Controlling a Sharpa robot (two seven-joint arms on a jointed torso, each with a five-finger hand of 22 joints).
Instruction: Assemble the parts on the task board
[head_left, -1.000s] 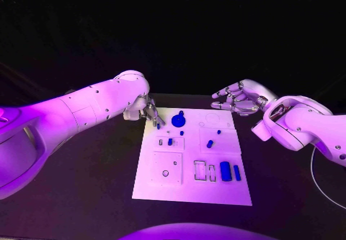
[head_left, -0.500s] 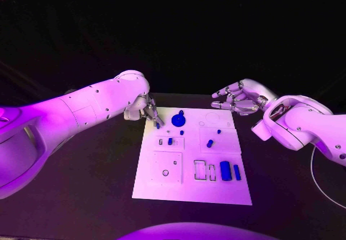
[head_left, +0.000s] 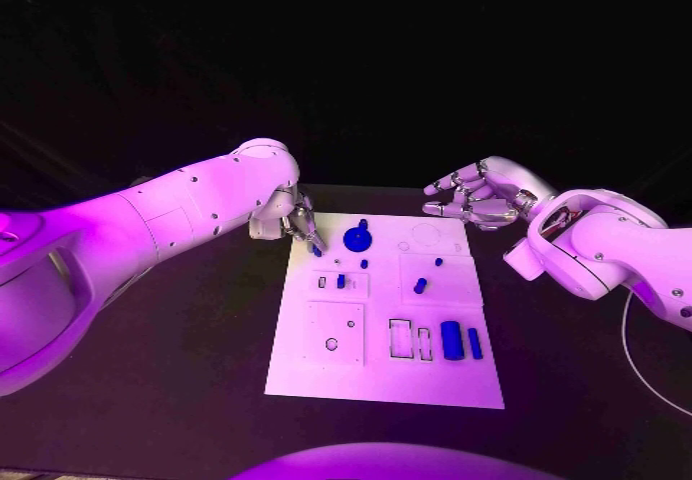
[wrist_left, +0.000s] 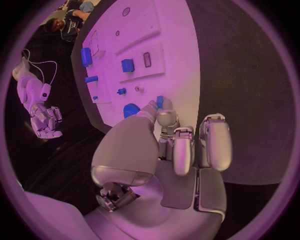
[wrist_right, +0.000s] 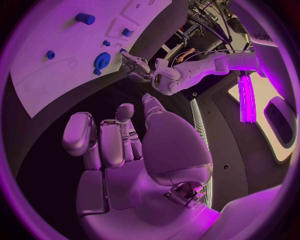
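Note:
The white task board lies in the middle of the black table. My left hand hovers at the board's far left corner and pinches a small blue part between thumb and fingertip, just above the board. Next to it a round blue disc sits on the board. My right hand hangs past the far right corner with loosely bent fingers, holding nothing. A blue cylinder and a blue bar lie near the front right.
Small blue pieces stand mid-board: one on the right, one on the left, a peg between. Bare black table surrounds the board. A cable runs along the right side.
My left hand has barely moved, and the small blue part is still at about the same spot. The right hand has stayed put.

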